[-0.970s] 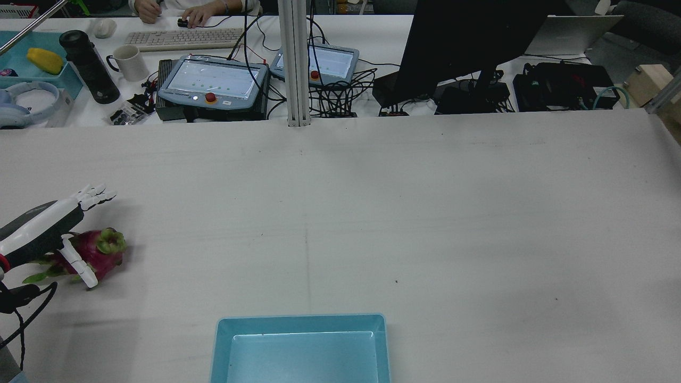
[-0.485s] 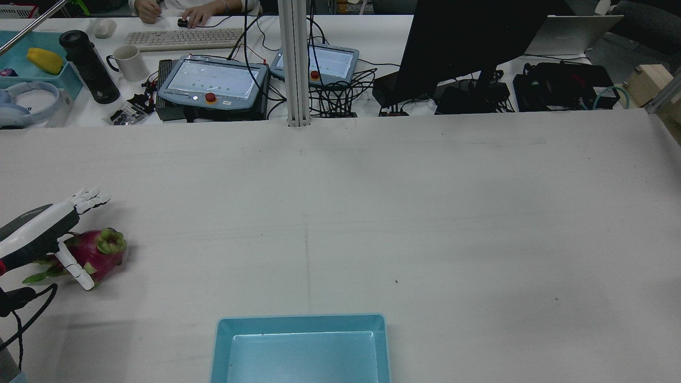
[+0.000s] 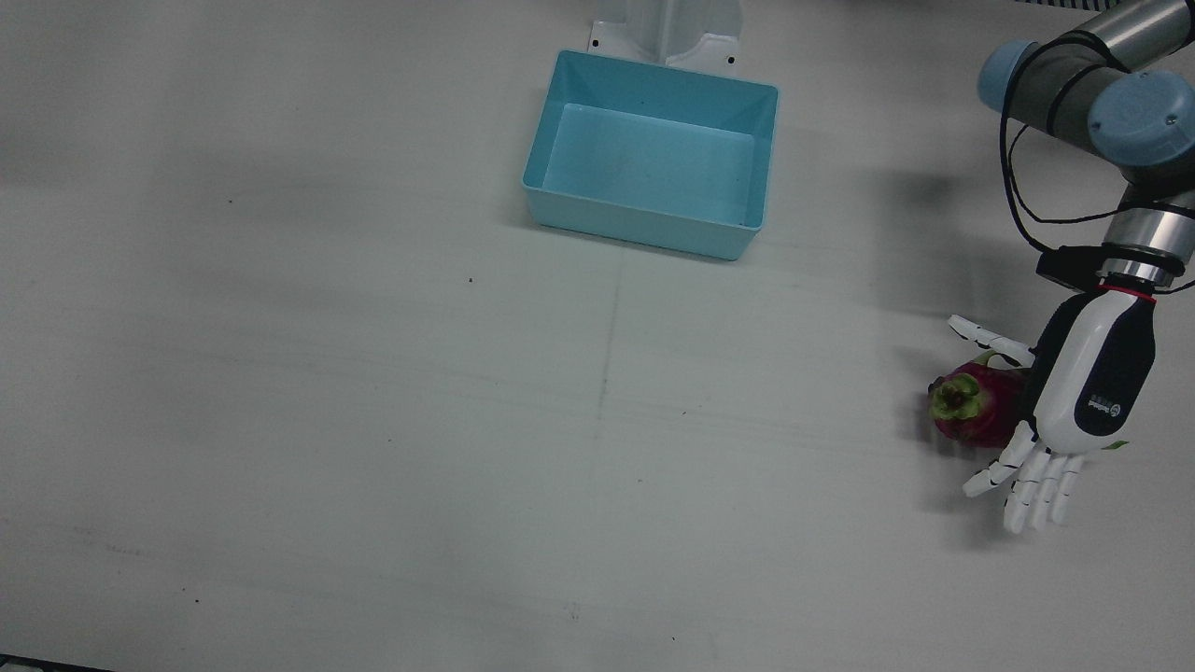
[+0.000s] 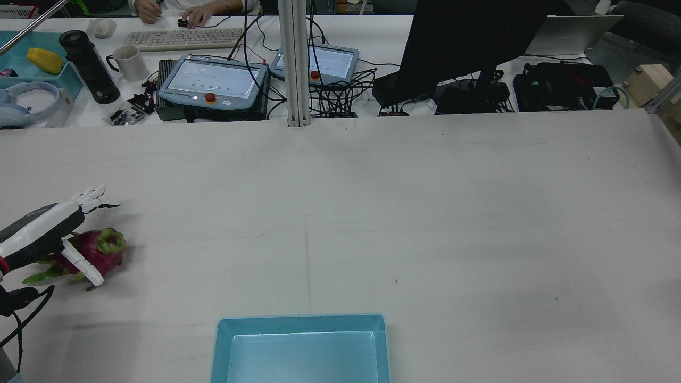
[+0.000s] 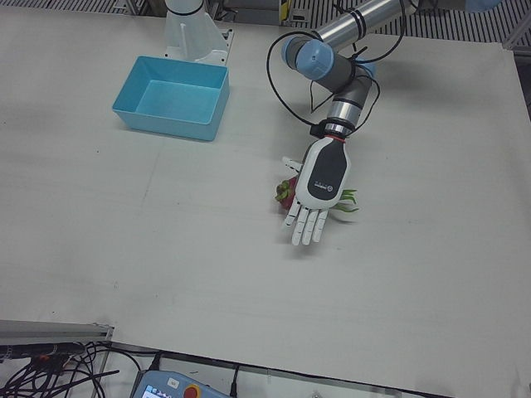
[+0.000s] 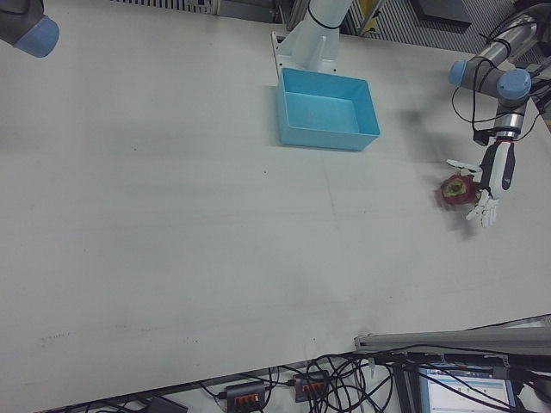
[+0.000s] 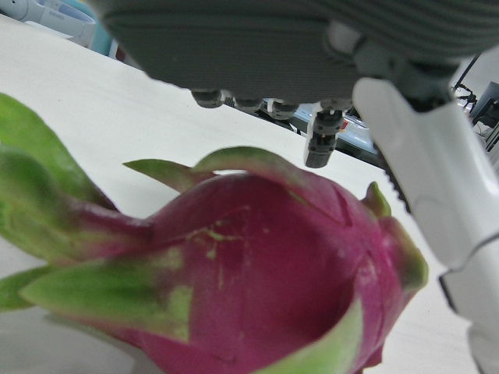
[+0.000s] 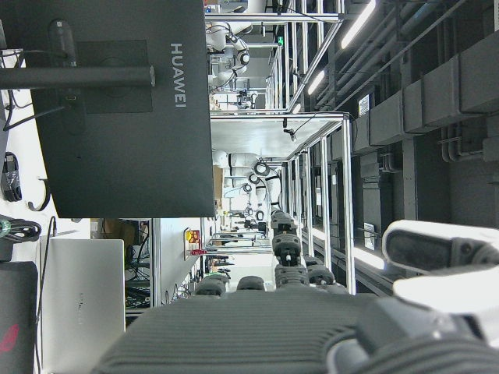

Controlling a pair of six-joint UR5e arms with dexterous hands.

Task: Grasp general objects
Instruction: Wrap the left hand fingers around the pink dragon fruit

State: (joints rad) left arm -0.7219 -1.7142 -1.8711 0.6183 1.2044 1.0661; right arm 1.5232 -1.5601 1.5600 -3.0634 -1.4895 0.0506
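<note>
The white table (image 3: 373,420) is bare except for an empty blue bin (image 3: 653,159) and, well apart from it, a dragon fruit (image 3: 971,406) lying untouched. The left hand (image 3: 1074,411) hovers over the fruit, fingers spread and closed on nothing. Grasp and lift remain.

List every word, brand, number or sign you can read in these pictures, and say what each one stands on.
"HUAWEI": on the back of the black flat monitor, reading sideways in the right hand view.
A small logo on the back of the white-and-black left hand: too small to read.
Marks on the two grey teach pendant screens: too small to read.
The light blue rectangular plastic bin: no text visible.
</note>
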